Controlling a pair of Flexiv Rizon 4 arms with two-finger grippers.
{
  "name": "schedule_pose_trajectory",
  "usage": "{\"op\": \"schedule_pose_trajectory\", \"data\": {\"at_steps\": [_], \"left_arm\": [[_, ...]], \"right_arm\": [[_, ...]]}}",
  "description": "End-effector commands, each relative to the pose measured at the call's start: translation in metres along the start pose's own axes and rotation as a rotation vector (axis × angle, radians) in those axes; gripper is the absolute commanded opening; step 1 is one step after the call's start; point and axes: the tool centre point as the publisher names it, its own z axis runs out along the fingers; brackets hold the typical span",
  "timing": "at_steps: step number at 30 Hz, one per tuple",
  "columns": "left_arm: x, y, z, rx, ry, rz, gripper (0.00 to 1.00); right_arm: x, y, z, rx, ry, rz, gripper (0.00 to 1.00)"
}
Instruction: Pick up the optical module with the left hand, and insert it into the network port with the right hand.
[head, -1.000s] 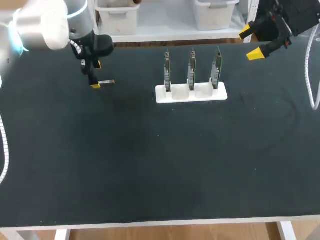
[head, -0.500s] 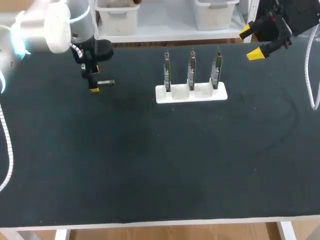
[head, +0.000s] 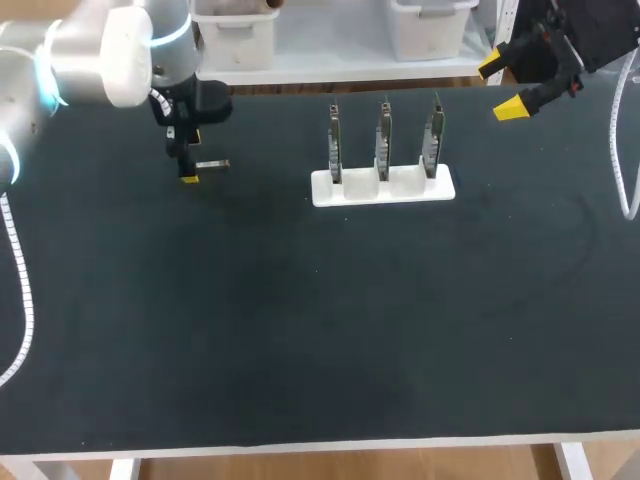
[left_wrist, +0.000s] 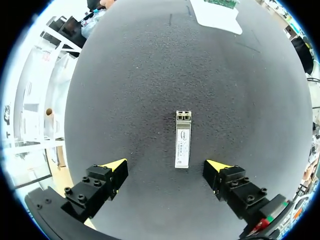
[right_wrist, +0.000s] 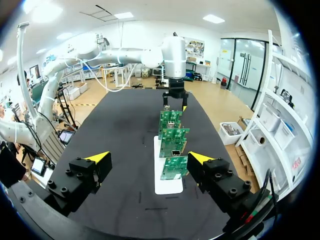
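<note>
Optical module (left_wrist: 182, 139) lies flat on the black table (head: 300, 320), far-left part, well apart from the white holder (head: 383, 186). In the left wrist view it sits just ahead of the left gripper (left_wrist: 167, 167), right of the gap's centre, touched by neither finger.

Long axis runs straight out from that gripper, square to the line joining the fingers. Judgement: aligned so the fingers close across the narrow sides. The end with two sockets points away from the gripper, roughly toward the holder; in the head view the axis lies across the table.

Left gripper fingers stand wide apart, down at table level, nothing held. Pick not yet made.

Holder carries three upright circuit boards (head: 384, 135).

Right gripper (head: 500, 86) hangs above the far-right corner, fingers apart, empty. Judgement: parked clear of the pick, awaiting handover.
</note>
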Motion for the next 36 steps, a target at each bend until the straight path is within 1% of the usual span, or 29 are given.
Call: {"op": "schedule_pose_trajectory", "data": {"at_steps": [1,9,11,12,23,27,30,31,33,36], "left_arm": [[-0.002,0.014,0.007,0.234,-0.001,0.005,1.0],[0.0,0.012,0.008,0.267,-0.008,0.015,1.0],[0.0,0.012,0.007,0.279,-0.023,0.024,1.0],[0.0,0.013,0.007,0.285,-0.01,0.03,1.0],[0.001,0.017,0.001,0.33,0.01,0.074,1.0],[0.0,0.018,-0.001,0.351,0.005,0.084,1.0],[0.0,0.019,-0.004,0.365,-0.015,0.095,1.0],[0.0,0.019,-0.005,0.367,-0.021,0.094,1.0],[0.001,0.019,-0.006,0.384,-0.007,0.094,1.0],[0.004,0.021,-0.01,0.382,-0.004,0.079,1.0]], "right_arm": [[0.0,0.0,0.0,0.0,0.0,-0.001,1.0],[0.0,0.0,0.0,0.0,0.0,-0.001,1.0],[0.0,0.0,0.0,0.0,0.0,-0.001,1.0],[0.0,0.0,0.0,0.0,0.0,-0.001,1.0],[0.0,0.0,0.0,0.0,0.0,-0.001,1.0],[0.0,0.0,0.0,0.0,0.0,-0.001,1.0],[0.0,0.0,0.0,0.0,0.0,-0.001,1.0],[0.0,0.0,0.0,0.0,0.0,-0.001,1.0],[0.0,0.0,0.0,0.0,0.0,-0.001,1.0],[0.0,0.0,0.0,0.0,0.0,-0.001,1.0]]}}
